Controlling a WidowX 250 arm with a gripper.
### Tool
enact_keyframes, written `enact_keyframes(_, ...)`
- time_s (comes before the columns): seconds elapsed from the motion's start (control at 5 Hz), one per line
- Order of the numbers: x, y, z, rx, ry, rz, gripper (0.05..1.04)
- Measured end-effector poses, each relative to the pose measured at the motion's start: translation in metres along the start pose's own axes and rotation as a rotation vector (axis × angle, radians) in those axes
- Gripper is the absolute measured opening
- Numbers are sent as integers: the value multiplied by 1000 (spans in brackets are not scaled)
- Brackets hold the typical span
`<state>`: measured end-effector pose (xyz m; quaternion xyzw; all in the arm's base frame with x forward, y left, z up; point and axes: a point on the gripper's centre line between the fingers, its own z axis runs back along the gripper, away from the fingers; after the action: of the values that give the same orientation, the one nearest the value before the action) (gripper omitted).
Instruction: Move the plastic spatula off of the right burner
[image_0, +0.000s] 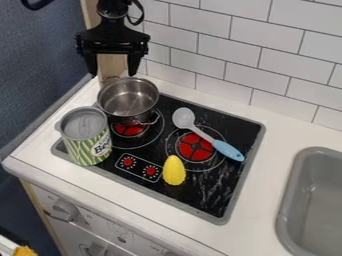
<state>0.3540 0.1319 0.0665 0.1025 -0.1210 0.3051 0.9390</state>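
My gripper (112, 71) hangs at the upper left of the camera view, above the back left of the stove, with its two fingers spread apart and nothing between them. The plastic spatula, which looks like a spoon with a grey-white bowl and a light blue handle (228, 150), lies diagonally across the right burner (196, 147). Its bowl points to the back left, and its handle end extends past the burner's ring at the right. The gripper is well to the left of the spatula and apart from it.
A metal pot (128, 100) stands at the stove's back left, just below the gripper. Beside it is a green-striped can (85, 136). A yellow corn (174, 170) lies near the knobs. Right is a grey sink (288, 200); behind, a tiled wall (214, 40).
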Motion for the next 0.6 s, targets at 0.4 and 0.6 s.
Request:
enact_keyframes(0.4,-17,-7,-13,45,45,77,1001)
enact_keyframes(0.6,-25,-16,-10,44,38,90,1001)
